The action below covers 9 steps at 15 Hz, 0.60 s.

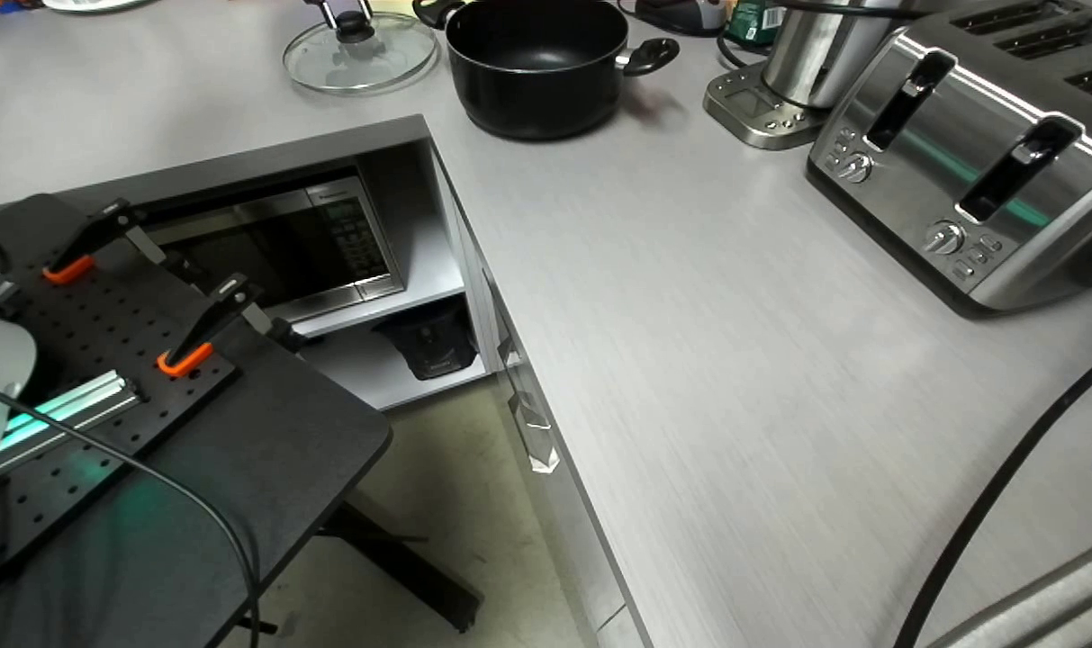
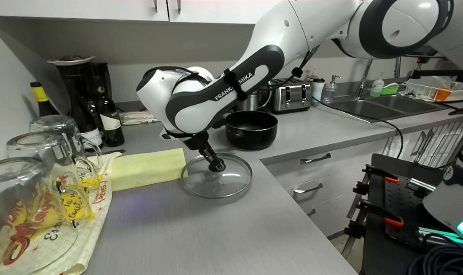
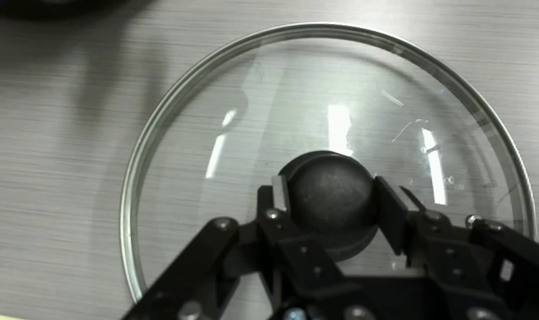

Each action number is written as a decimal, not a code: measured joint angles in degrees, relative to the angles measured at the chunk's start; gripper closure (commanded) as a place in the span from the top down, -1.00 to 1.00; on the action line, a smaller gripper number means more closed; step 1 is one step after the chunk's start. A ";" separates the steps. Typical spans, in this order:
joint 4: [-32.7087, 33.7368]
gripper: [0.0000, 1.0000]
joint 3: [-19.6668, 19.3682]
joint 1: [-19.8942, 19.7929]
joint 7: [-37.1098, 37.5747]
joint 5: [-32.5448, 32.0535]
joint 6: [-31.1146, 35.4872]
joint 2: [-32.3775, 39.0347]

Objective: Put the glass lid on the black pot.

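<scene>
The robot's two black fingers (image 3: 391, 218) pinch the round black knob (image 3: 331, 195) of the glass lid (image 2: 218, 182). The lid is near the black pot (image 2: 251, 133), which sits on the gray desk (image 2: 216, 236). I cannot tell if the lid touches the desk.

Hand (image 3: 330, 198) gripping dark knob (image 3: 331, 186) of clear glass lid (image 3: 291, 111).

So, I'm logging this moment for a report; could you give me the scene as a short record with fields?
gripper: closed on the dark knob
glass lid: beside the black pot; contact with the counter unclear
black pot: upright, uncovered
near the glass lid: pale yellow cloth
farther along the counter: toaster
task state: glass lid not yet on the black pot
</scene>
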 measured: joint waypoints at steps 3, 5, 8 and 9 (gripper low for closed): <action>-1.93 -0.50 0.18 0.80 -0.94 -1.53 0.47 -2.68; -4.20 -0.50 0.44 1.20 -1.65 -2.12 0.87 -5.32; -8.50 -0.50 1.00 1.42 -2.81 -2.62 1.35 -9.83; -10.03 -0.50 1.15 1.42 -3.35 -2.72 1.41 -11.36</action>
